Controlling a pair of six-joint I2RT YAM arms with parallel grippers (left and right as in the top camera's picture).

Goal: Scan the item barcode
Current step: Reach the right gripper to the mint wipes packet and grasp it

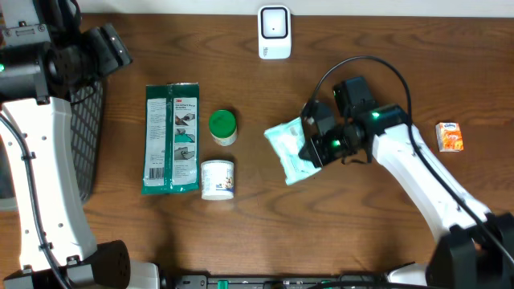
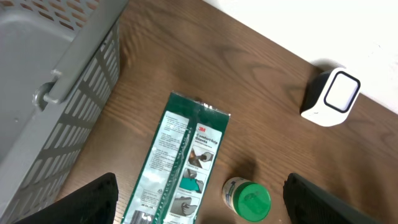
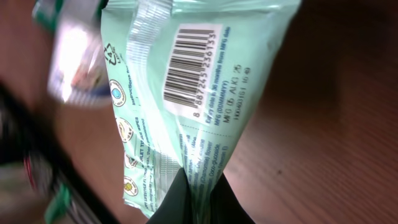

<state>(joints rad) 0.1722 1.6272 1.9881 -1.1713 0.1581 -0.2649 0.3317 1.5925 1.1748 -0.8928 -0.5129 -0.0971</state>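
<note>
Along the near edge, the brown wooden table (image 1: 361, 233) lies bare between the two arm bases, and that strip is the widest free stretch of wood. Just beyond it stands a white tub (image 1: 217, 179), close beside the lower right corner of a long green 3M pack (image 1: 171, 138) that lies flat, its long edges running away from the robot. A green-lidded jar (image 1: 222, 127) sits just behind the tub, near the pack's right edge.

To the right of these, across a clear gap, the right gripper (image 1: 309, 152) is clamped on one edge of the mint-green packet (image 1: 291, 149). In the right wrist view the dark fingers (image 3: 193, 202) pinch the packet's tapered end, and its barcode (image 3: 189, 65) faces that camera. A small orange box (image 1: 450, 137) lies well apart, near the table's right edge.

At the left edge a grey slatted basket (image 1: 84, 128) stands, with the left gripper (image 2: 199, 208) above its far end, fingers (image 2: 93, 199) spread wide and holding nothing.

Farthest off, the white scanner (image 1: 274, 32) sits at the far edge, with open wood between it and the packet.
</note>
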